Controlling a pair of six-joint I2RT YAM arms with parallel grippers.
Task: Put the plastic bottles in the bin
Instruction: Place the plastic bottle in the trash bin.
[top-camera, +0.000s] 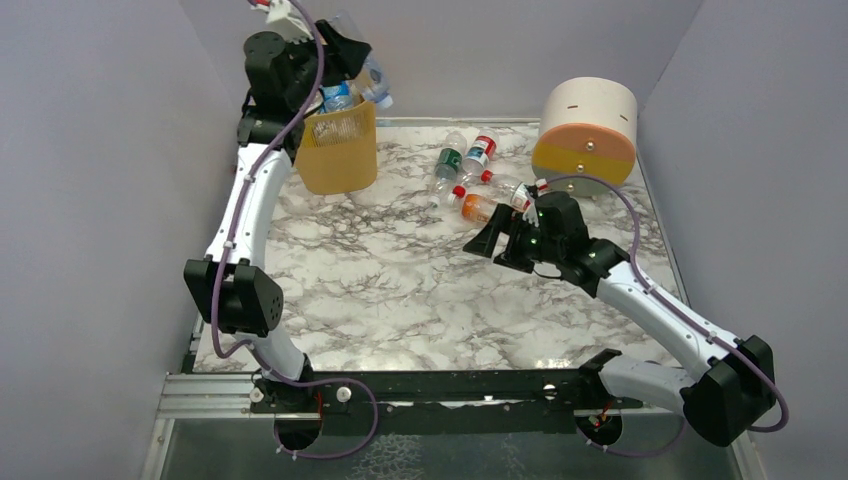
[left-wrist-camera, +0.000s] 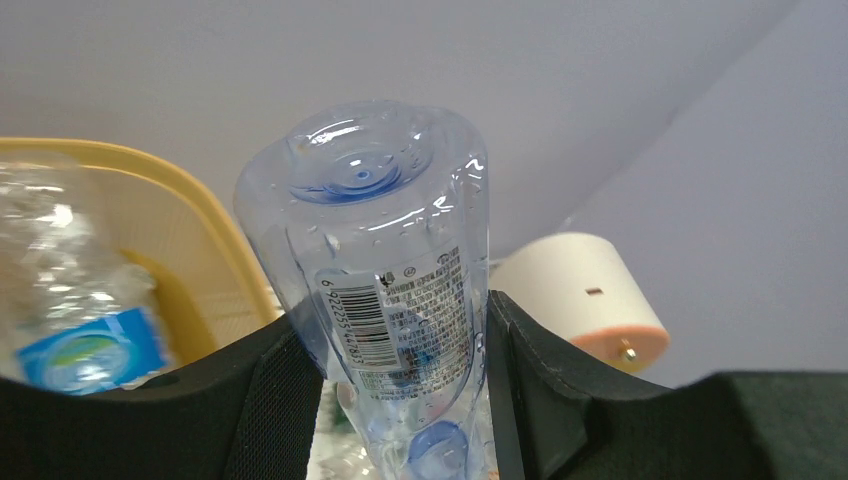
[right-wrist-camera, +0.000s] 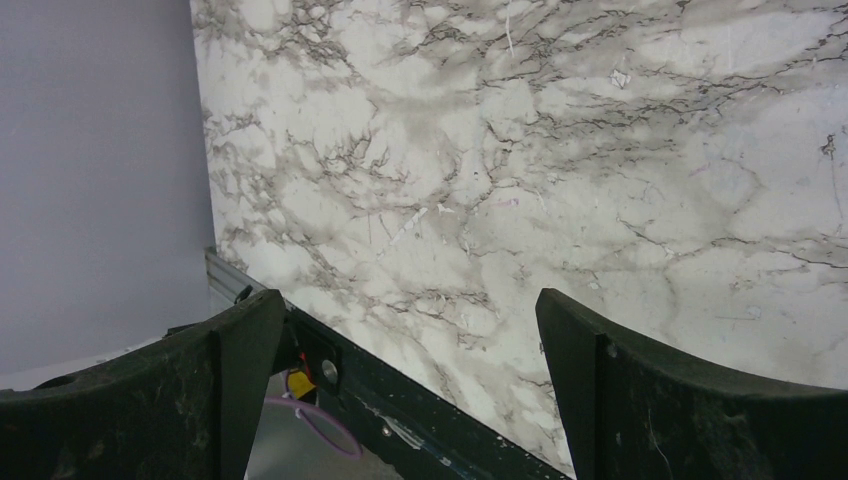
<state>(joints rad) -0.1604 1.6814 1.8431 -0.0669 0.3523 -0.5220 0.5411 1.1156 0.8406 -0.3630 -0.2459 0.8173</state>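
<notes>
My left gripper (top-camera: 352, 58) is raised at the far left, shut on a clear bottle (top-camera: 372, 78) with a blue cap, just above the yellow bin (top-camera: 338, 152). In the left wrist view the bottle (left-wrist-camera: 385, 220) stands base-up between my black fingers (left-wrist-camera: 270, 400), with the bin rim (left-wrist-camera: 205, 225) to the left. A blue-labelled bottle (top-camera: 338, 97) lies inside the bin, also in the left wrist view (left-wrist-camera: 80, 335). Several bottles lie on the table: green-labelled (top-camera: 448, 161), red-labelled (top-camera: 481, 150), a clear red-capped one (top-camera: 503, 184) and an orange one (top-camera: 478, 207). My right gripper (top-camera: 492, 240) is open and empty (right-wrist-camera: 410, 340), just in front of the orange bottle.
A round white, orange and grey drum (top-camera: 588, 128) stands at the back right, also in the left wrist view (left-wrist-camera: 585, 300). Grey walls enclose the marble table (top-camera: 400, 290) on three sides. A black rail (right-wrist-camera: 430, 400) runs along the near edge.
</notes>
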